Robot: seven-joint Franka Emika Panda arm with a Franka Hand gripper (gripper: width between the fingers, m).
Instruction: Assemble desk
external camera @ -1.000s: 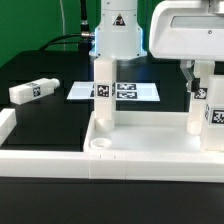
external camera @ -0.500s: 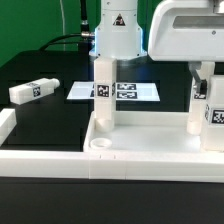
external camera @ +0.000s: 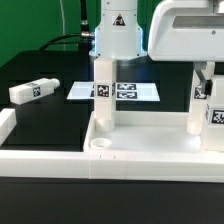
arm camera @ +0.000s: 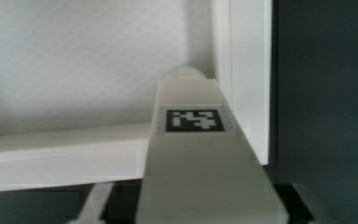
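Note:
The white desk top (external camera: 150,150) lies as a shallow tray at the front, with an empty round socket (external camera: 100,146) in its near left corner. One white leg (external camera: 103,95) stands upright in its far left corner. Another leg (external camera: 192,112) stands upright at the far right. My gripper (external camera: 206,88) is shut on a third tagged leg (external camera: 213,118), upright over the tray's right end. In the wrist view this leg (arm camera: 202,150) runs between my gripper (arm camera: 202,208) fingers down to the tray wall (arm camera: 87,160). A fourth leg (external camera: 32,90) lies loose on the table.
The marker board (external camera: 128,91) lies flat behind the tray. A long white border rail (external camera: 6,125) runs along the exterior view's left and across the front. The robot base (external camera: 118,35) stands at the back.
My gripper has closed on the held leg. Nothing else has moved.

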